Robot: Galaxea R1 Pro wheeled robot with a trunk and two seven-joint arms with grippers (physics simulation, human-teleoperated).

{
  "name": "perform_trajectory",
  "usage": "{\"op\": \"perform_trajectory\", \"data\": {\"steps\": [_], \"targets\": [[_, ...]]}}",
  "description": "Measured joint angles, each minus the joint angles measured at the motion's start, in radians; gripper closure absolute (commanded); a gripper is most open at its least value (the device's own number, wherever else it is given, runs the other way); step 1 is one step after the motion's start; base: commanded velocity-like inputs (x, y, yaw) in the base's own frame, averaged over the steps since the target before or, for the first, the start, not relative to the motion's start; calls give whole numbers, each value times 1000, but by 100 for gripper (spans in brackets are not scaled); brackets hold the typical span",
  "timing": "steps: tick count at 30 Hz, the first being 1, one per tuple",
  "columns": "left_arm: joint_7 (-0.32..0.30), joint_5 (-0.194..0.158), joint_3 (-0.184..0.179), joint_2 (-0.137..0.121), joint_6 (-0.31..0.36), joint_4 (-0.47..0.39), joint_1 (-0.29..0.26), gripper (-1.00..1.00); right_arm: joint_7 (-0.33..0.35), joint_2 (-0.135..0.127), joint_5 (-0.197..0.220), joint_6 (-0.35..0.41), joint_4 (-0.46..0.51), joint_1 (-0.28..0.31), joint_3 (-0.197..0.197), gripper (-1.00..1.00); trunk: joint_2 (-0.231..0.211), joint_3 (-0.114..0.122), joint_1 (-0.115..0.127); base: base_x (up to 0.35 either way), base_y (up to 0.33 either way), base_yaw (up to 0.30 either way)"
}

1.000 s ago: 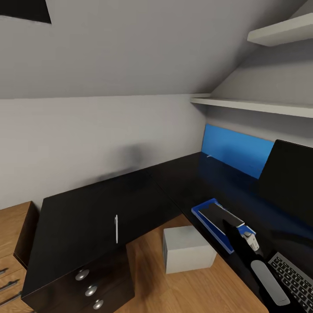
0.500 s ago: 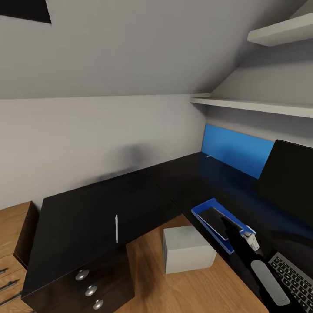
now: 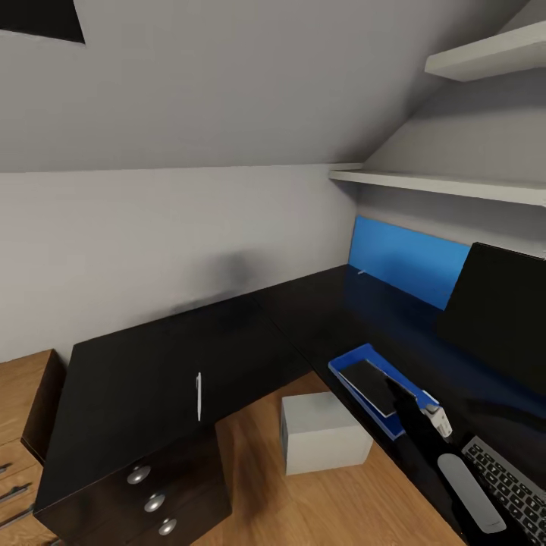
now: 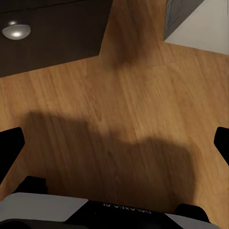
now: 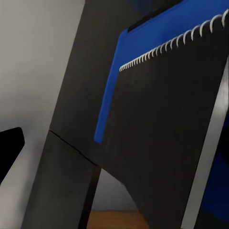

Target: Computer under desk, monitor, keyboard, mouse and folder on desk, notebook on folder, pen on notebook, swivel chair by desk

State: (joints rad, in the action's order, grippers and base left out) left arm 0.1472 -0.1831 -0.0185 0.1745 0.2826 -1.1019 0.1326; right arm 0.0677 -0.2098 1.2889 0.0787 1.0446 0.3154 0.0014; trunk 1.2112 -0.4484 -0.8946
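Note:
On the black desk [image 3: 144,364], a dark spiral-bound notebook [image 3: 371,383] [image 5: 162,133] is tilted over a larger bright blue folder [image 3: 345,364] [image 5: 112,95]. My right gripper [image 3: 434,415] hovers just off their near end, open, with one black fingertip [image 5: 9,152] showing. The white pen [image 3: 199,396] lies alone on the desk's left wing. The grey-white computer [image 3: 322,432] stands on the floor under the desk's inner corner. The black monitor [image 3: 500,318] and the keyboard [image 3: 508,485] are at the right. My left gripper [image 4: 114,143] hangs open over the wooden floor. Mouse and swivel chair are out of view.
The dark drawer unit with silver knobs [image 3: 138,475] [image 4: 16,31] sits under the desk's left end, beside a light wooden dresser [image 3: 15,455]. White wall shelves [image 3: 455,184] and a sloped ceiling overhang the right wing. A blue panel [image 3: 406,262] backs the desk. Wooden floor [image 3: 341,500] lies between.
The dark notebook has turned but is still askew and raised over the blue folder, and my right gripper has drawn back from it a little. The head view has shifted slightly.

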Motion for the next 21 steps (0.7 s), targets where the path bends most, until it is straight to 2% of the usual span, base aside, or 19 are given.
{"op": "perform_trajectory", "data": {"steps": [3, 10, 14, 21], "targets": [[0, 0, 0, 0, 0, 0, 0, -100, 0, 0, 0, 0, 0, -1, 0, -100, 0, 0, 0, 0, -198, 0], [0, 0, 1, 0, 0, 0, 0, -100, 0, 0, 0, 0, 0, -1, 0, -100, 0, 0, 0, 0, -36, 0], [0, 0, 1, 0, 0, 0, 0, -100, 0, 0, 0, 0, 0, 0, 0, -100, 0, 0, 0, 0, -146, 0], [-3, -1, 2, 0, 1, 0, 0, -100, 1, 1, -1, -3, 5, 0, 2, -100, 0, 0, 0, 0, -20, 0]]}}
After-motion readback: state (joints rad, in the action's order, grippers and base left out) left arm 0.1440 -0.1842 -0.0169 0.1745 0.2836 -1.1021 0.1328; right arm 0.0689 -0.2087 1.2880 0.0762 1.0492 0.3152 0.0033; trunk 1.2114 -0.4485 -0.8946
